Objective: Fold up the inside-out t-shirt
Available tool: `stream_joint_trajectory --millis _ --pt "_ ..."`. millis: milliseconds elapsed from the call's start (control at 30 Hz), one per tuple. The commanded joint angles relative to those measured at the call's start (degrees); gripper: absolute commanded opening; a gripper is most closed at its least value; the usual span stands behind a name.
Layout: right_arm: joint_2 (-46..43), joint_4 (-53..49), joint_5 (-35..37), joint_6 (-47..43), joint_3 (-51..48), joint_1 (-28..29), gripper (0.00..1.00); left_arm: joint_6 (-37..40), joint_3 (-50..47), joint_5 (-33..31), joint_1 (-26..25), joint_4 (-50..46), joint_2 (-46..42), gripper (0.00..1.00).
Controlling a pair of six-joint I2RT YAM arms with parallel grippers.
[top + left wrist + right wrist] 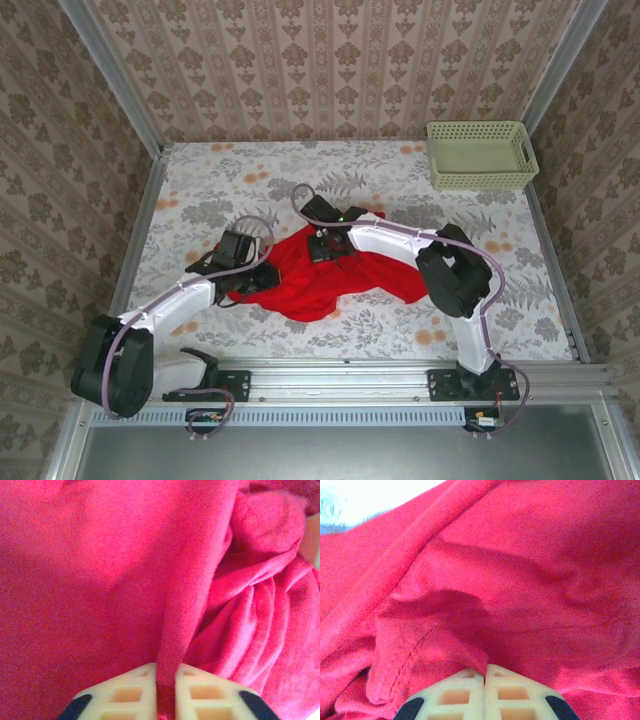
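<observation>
Fingers first: the left fingers [129, 692] are narrow, pinching a raised ridge of the inside-out t-shirt [320, 285] at the end of the cloth farthest from the basket [480, 155]. That grip looks deep enough to trust.

The shirt lies bunched on the desk [200, 190], well apart from the basket and on its near-left side, so it needs opening out before any fold.

Near the middle of the cloth, the right fingers [512, 692] are pressed together. What looks like a thin lip of cloth is nipped at their tips, just beside a stitched hem, and I judge this hold shallow.

I would lift both arms together and slowly, keeping them level. Then I would draw them apart along the line toward the basket until the cloth hangs taut. If the right pinch starts to creep, I would set down and take the hem deeper.
</observation>
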Motion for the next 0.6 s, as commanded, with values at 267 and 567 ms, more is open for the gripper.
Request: stream_joint_trajectory --millis 267,567 --pt "-23.7 -6.3 7.4 -7.2 -6.3 -3.3 0.00 3.4 1.0 -3.7 2.2 -0.7 -13.5 0.00" --pt "-30.9 2.6 3.7 3.4 -26.8 -5.5 0.00 4.0 -3.5 0.4 -8.4 3.7 -11.6 0.11"
